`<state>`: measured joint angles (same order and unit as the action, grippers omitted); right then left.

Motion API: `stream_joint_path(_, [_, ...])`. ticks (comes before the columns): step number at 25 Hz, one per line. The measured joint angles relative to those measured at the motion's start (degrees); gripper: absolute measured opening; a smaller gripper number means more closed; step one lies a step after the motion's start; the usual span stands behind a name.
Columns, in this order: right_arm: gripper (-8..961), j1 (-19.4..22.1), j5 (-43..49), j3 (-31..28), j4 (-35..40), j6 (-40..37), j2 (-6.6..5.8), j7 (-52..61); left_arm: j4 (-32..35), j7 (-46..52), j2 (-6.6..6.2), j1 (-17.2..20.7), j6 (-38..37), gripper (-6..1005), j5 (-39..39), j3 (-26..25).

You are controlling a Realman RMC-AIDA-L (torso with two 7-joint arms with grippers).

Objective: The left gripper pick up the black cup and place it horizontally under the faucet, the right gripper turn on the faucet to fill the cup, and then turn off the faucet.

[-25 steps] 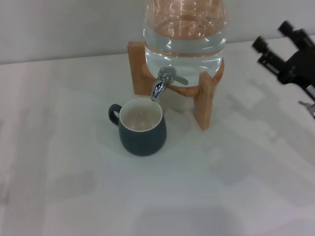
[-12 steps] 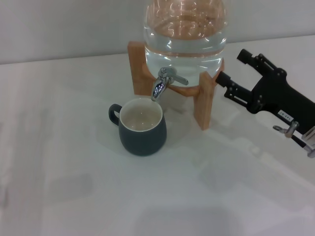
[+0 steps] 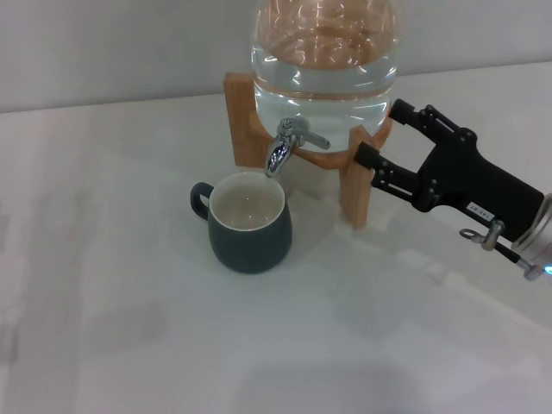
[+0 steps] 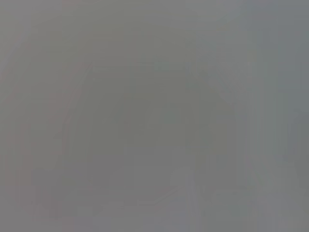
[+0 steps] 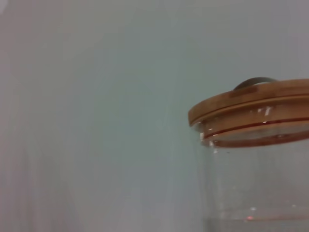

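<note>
While the right gripper [image 3: 379,134] hangs at the right side of the head view, its two black fingers are spread apart with nothing between them. The upper finger [image 3: 412,112] points at the glass water jar [image 3: 325,78], the lower finger [image 3: 373,161] sits just in front of the right leg of the wooden stand [image 3: 357,185], and I can't tell if it's actually touching the wood. Behind the claw, the black forearm runs down toward the right edge, with a small white label, a silver-grey cuff [image 3: 539,233] and a little blue light at the frame's border.

Left of the fingertips, the faucet [image 3: 285,147] sticks out of the jar's front, chrome, spout aimed down, thin lever handle pointing right toward the gripper but still well apart from it.

Right below the spout and a bit to the left, the black cup [image 3: 248,222] stands upright on the white table [image 3: 129,328], near the frame's middle. Cream inside, loop handle on its left side. Can't really make out any water in it.

Right wrist view just shows the jar's wooden lid [image 5: 251,104] at the right side, with the clear glass under it and a pale wall behind.

Left wrist view is a flat grey blank, and the left gripper doesn't show up anywhere.
</note>
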<state>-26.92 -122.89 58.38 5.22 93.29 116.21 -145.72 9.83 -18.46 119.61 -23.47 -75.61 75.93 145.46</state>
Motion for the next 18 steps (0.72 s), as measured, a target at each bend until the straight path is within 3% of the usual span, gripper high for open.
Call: stream_joint_path(18, [859, -4.4, 0.1, 5.8, -3.1, -0.8, -0.02, 1.1, 0.0, 0.2, 0.01, -0.4, 0.9, 881, -1.1, 0.0])
